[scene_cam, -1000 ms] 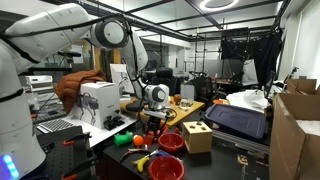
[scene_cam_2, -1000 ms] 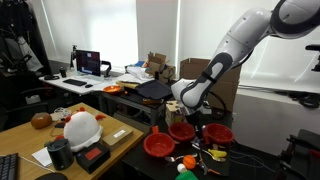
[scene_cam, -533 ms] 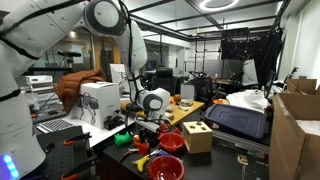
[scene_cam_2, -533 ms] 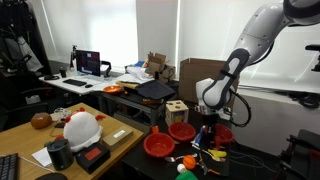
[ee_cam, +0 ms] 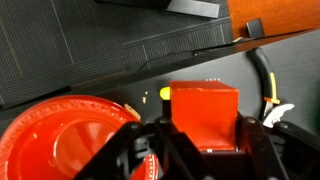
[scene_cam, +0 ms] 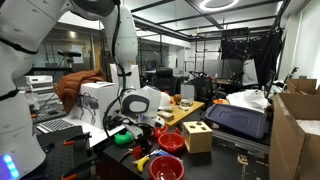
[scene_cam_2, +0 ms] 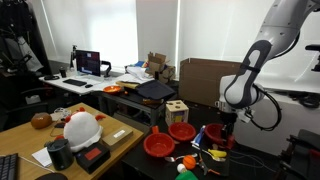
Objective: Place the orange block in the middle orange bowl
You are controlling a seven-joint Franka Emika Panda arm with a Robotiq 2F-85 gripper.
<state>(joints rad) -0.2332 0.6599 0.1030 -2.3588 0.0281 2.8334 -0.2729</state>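
Beside the end bowl [scene_cam_2: 220, 134] of 3, our gripper [scene_cam_2: 227, 126] has swung past the middle orange bowl [scene_cam_2: 182, 130], jaws clamped on the orange block [ee_cam: 205, 110]; we reckon it must come back.

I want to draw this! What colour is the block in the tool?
The block is orange-red, clearest in the wrist view.
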